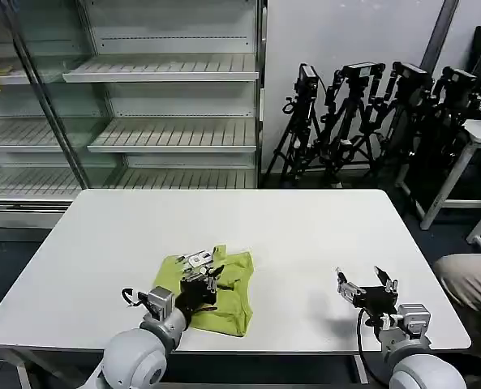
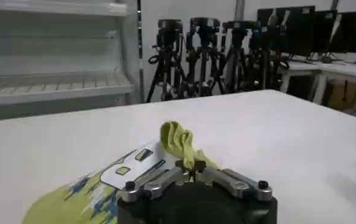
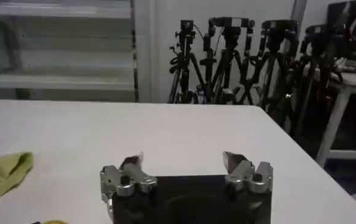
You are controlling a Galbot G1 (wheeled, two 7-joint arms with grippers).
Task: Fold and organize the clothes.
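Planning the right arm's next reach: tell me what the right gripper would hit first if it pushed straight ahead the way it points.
Probably nothing near: the right gripper, open, points across bare table toward the tripods beyond the far edge.

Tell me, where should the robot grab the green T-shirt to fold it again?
Probably by the bare right edge of the T-shirt, coming in from the right side with the open right pincer, which waits over the table there. The shirt lies folded in a small, fairly flat rectangle, and the left pincer already pinches a raised fold in its middle.

No legible text, label or number anywhere
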